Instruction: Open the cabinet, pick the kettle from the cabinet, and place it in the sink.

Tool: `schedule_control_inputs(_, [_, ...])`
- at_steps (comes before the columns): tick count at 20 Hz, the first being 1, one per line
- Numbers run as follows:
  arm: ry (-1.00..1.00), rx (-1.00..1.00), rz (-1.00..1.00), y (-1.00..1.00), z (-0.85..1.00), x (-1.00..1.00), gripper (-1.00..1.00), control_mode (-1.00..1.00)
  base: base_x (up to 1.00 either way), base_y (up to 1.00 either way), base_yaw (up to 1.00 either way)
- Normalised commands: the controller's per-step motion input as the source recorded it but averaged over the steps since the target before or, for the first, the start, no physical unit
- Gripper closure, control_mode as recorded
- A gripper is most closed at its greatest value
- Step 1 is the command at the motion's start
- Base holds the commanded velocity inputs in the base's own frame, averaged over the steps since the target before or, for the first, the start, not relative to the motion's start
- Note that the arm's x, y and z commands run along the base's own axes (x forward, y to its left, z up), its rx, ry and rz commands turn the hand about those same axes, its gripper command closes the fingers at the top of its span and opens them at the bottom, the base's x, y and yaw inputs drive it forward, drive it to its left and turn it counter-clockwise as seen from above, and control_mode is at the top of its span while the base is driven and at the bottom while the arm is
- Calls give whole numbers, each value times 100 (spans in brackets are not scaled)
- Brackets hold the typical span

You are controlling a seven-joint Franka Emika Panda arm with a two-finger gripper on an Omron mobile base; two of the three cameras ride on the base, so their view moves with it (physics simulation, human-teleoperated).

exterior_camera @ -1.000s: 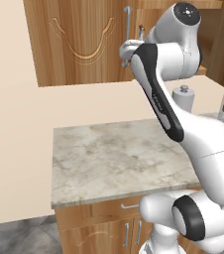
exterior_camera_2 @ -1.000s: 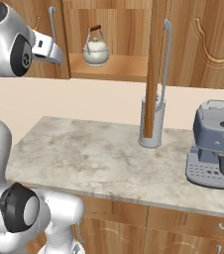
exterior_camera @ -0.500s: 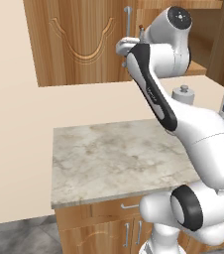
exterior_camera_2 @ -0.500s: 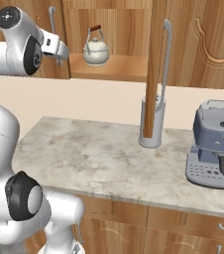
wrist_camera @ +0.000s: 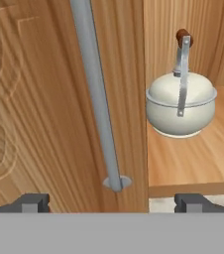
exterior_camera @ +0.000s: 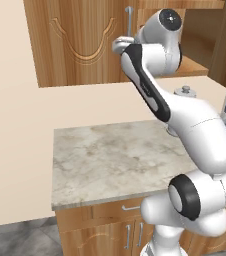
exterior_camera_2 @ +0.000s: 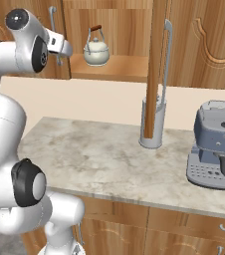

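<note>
The cabinet's right door (exterior_camera_2: 157, 64) stands swung open, edge-on, and its left door (wrist_camera: 44, 99) is closed, with a long silver handle (wrist_camera: 96, 94). The cream-white kettle (exterior_camera_2: 96, 50) with a red-brown handle grip sits upright on the open shelf, and it appears in the hand view up and to the right (wrist_camera: 181, 104). My gripper (wrist_camera: 113, 203) is open and empty. It faces the left door's handle, with the kettle beyond it to the right and some distance off. In the right base view my hand (exterior_camera_2: 59, 45) hangs just left of the kettle. The sink is out of view.
A grey canister (exterior_camera_2: 152, 124) stands on the marble counter (exterior_camera_2: 94, 154) behind the lower end of the open door. A blue-grey coffee machine (exterior_camera_2: 216, 154) sits at the counter's right. Base cabinets with short handles (exterior_camera: 130, 207) run under the counter.
The arm has swung so the hand sits a little nearer the open shelf and the kettle. The gripper has stayed open. The kettle and doors have not moved.
</note>
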Motion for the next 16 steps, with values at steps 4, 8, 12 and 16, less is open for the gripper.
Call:
schedule_control_inputs(4, [0, 0, 0, 6, 7, 34, -100, -100, 0, 0, 0])
schedule_control_inputs(8, [0, 0, 0, 1, 8, 32, -100, -100, 0, 0, 0])
schedule_control_inputs(12, [0, 0, 0, 0, 9, 31, -100, -100, 0, 0, 0])
schedule_control_inputs(16, [0, 0, 0, 10, 6, 29, -100, -100, 0, 0, 0])
